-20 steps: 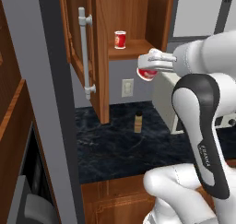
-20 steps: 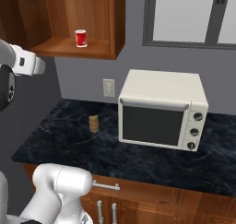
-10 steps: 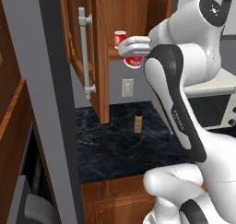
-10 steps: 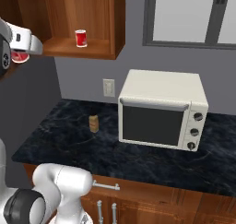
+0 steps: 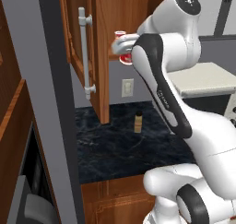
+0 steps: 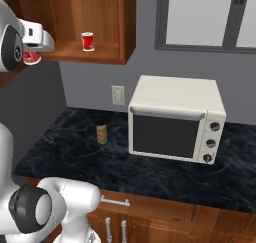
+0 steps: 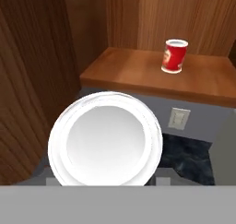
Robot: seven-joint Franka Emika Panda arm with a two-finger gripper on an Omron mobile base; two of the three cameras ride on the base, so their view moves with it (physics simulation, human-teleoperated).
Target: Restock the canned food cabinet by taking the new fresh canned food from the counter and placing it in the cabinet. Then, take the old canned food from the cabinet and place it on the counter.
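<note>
Raised since a second ago, the arm now brings the gripper (image 6: 31, 54) up to the cabinet (image 6: 100, 17) shelf's front edge, clamped on the new can (image 7: 107, 142). Coming in too low could knock it against the shelf lip. The open door (image 5: 87, 48) crowds one side; microwave (image 6: 175, 117) and counter (image 6: 75, 152) lie below. The old can (image 7: 175, 56) stands further in.

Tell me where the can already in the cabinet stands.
In the right base view the red can stands upright on the cabinet shelf, right of the pincer holding another can.
</note>
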